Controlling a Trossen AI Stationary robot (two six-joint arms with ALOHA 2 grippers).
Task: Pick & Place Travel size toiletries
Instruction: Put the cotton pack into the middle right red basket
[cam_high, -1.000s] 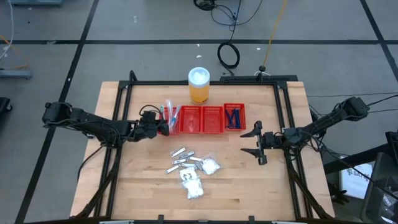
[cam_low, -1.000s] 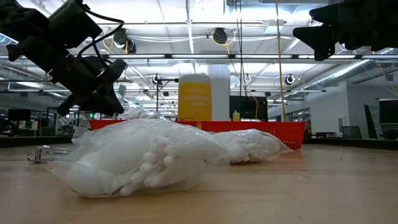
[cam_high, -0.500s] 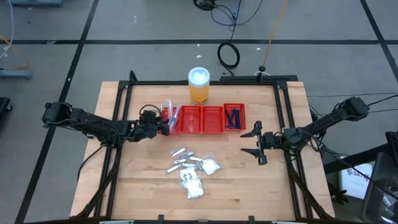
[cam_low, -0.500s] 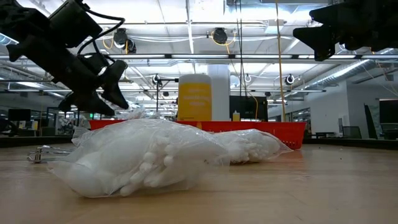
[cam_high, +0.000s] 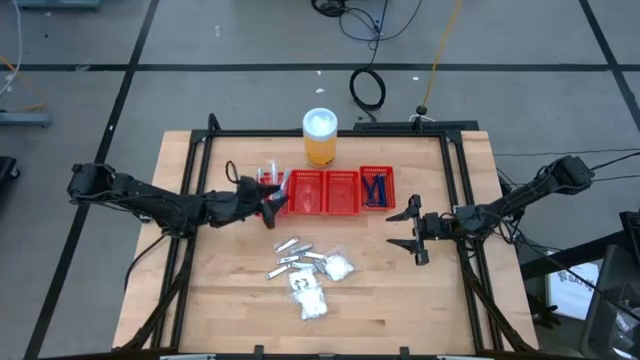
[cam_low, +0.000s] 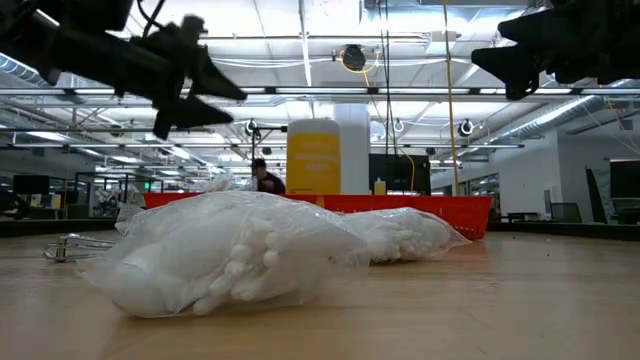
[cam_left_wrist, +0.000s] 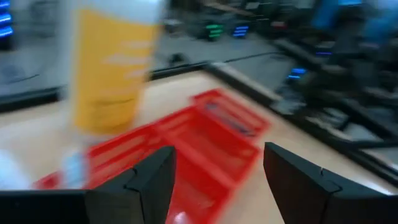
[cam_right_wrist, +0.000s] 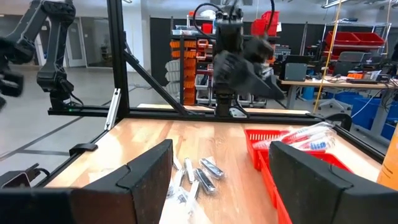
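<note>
My left gripper (cam_high: 272, 206) (cam_low: 205, 88) hovers open above the near left corner of the red tray (cam_high: 343, 209), touching nothing. The blue, red and white sticks in clear wrap (cam_high: 269, 179) (cam_right_wrist: 308, 137) lie in the tray's leftmost compartment, their ends sticking out over its rim. Dark blue razors (cam_high: 374, 190) lie in the rightmost compartment. Silvery nail clippers and white crinkly packets (cam_high: 338, 267) (cam_low: 215, 255) rest on the wood in front of the tray. My right gripper (cam_high: 408, 229) (cam_right_wrist: 221, 180) waits open to the right of them.
The orange jar with a white lid (cam_high: 320, 137) (cam_left_wrist: 112, 68) stands just behind the tray. A dark metal frame (cam_high: 455, 190) runs along the table's left, right and far sides. Bare wood lies between the packets and my right gripper. A person (cam_low: 262, 176) shows far off in the room.
My left gripper has opened, then risen and swung a little toward the table's right, tipping toward level. The wrapped sticks stay in the leftmost compartment.
</note>
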